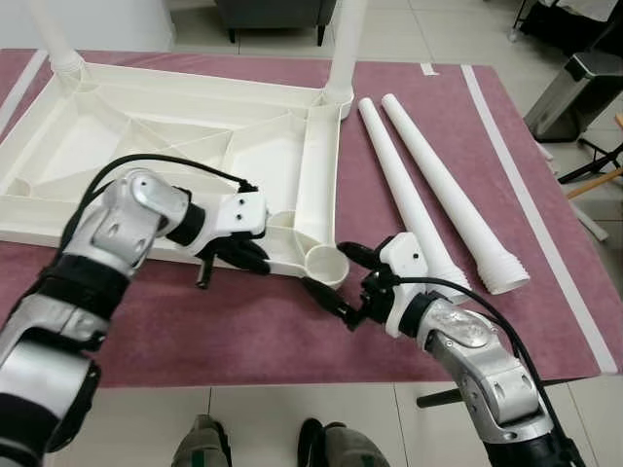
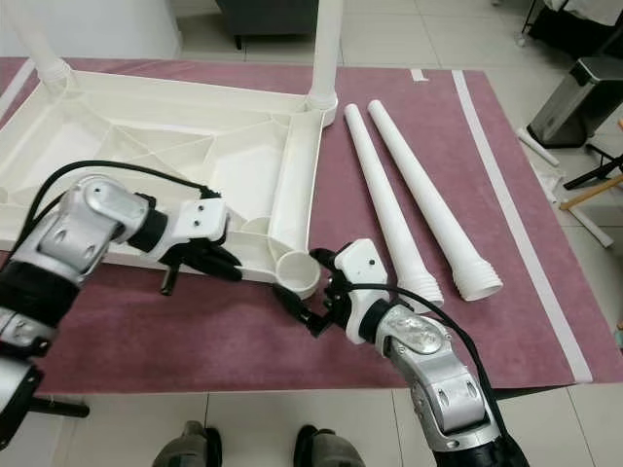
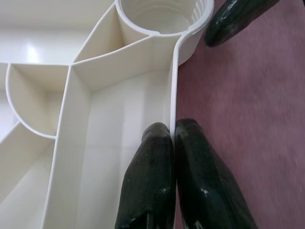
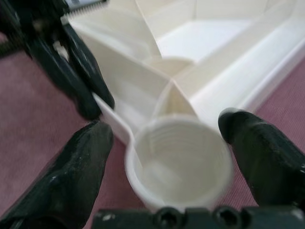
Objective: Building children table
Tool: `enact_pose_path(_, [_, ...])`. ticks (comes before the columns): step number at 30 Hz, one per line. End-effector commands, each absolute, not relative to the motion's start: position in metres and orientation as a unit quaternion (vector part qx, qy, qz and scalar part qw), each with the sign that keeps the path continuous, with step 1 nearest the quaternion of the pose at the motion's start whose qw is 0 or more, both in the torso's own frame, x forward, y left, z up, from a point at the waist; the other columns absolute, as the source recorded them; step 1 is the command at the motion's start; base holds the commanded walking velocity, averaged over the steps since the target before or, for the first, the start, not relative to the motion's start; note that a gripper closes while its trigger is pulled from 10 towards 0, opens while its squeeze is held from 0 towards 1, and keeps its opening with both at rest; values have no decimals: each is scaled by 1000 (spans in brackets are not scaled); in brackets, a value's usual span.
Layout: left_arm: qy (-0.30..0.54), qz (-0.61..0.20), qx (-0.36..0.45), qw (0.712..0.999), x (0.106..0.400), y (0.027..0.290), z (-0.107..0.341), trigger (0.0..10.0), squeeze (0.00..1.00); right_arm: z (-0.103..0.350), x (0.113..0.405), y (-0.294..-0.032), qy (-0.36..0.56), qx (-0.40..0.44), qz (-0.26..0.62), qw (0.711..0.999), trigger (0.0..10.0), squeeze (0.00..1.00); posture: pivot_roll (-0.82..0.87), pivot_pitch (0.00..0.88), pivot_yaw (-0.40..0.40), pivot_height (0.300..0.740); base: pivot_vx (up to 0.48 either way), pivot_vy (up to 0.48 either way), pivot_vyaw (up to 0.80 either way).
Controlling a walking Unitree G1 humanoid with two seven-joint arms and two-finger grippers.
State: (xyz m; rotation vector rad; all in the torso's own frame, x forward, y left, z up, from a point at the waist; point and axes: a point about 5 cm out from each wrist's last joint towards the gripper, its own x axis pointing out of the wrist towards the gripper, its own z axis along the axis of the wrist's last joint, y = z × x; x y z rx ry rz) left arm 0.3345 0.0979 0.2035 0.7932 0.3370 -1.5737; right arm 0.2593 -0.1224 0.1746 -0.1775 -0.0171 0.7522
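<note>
A white plastic table top (image 1: 146, 136) lies upside down on the maroon cloth, with two legs (image 1: 346, 49) standing upright in its far corners. My left gripper (image 1: 243, 261) is shut on the thin near rim wall (image 3: 172, 95), one finger on each side. My right gripper (image 1: 323, 267) stands open around the empty threaded socket (image 4: 183, 157) at the near right corner, its fingers apart on either side of it. Two loose white legs (image 1: 409, 190) (image 1: 446, 183) lie side by side to the right of the top.
The cloth-covered table ends just before my feet (image 1: 204, 443), with tiled floor below. A white stripe (image 1: 531, 209) runs along the cloth's right side. A metal bin (image 1: 579, 92) stands off the right edge, and dark furniture (image 1: 277, 15) stands behind.
</note>
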Motion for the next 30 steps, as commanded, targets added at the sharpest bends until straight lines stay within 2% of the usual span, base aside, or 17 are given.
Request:
enact_pose_path(1, [57,-513,340,786,362,88,214,0,0,188,261,-123,-44,-88,373,923,10000,0,76,169,9,740,0,0,0])
enact_pose_path(5, [56,-503,337,794,365,86,216,0,0,190,264,-129,-47,-92,366,925,10000,0,73,165,12,740,0,0,0])
enact_pose_path(8, [58,-468,355,807,376,88,216,0,0,198,268,-149,-50,-111,344,931,10000,0,62,164,20,740,0,0,0])
enact_pose_path(11, [62,-457,359,812,379,90,215,0,0,200,269,-154,-52,-114,335,934,10000,0,59,165,22,740,0,0,0])
enact_pose_path(15, [68,-479,376,790,374,91,206,0,0,200,269,-153,-55,-110,331,936,10000,0,56,167,24,740,0,0,0])
enact_pose_path(19, [63,-531,404,742,353,97,190,0,0,198,273,-156,-55,-105,311,943,10000,0,65,174,20,740,0,0,0])
enact_pose_path(23, [57,-543,401,735,345,100,189,0,0,198,280,-164,-53,-101,277,954,10000,0,77,176,12,740,0,0,0])
enact_pose_path(26, [52,-541,393,742,344,98,189,314,0,200,290,-168,-55,-100,240,964,10000,0,81,177,7,740,0,0,0])
enact_pose_path(27, [47,-525,395,752,347,95,188,10000,0,202,297,-169,-55,-97,220,969,10000,0,81,176,5,740,0,0,0])
enact_pose_path(30, [42,-508,398,762,350,94,187,10000,0,205,303,-169,-57,-98,198,974,10000,0,81,176,5,740,0,0,0])
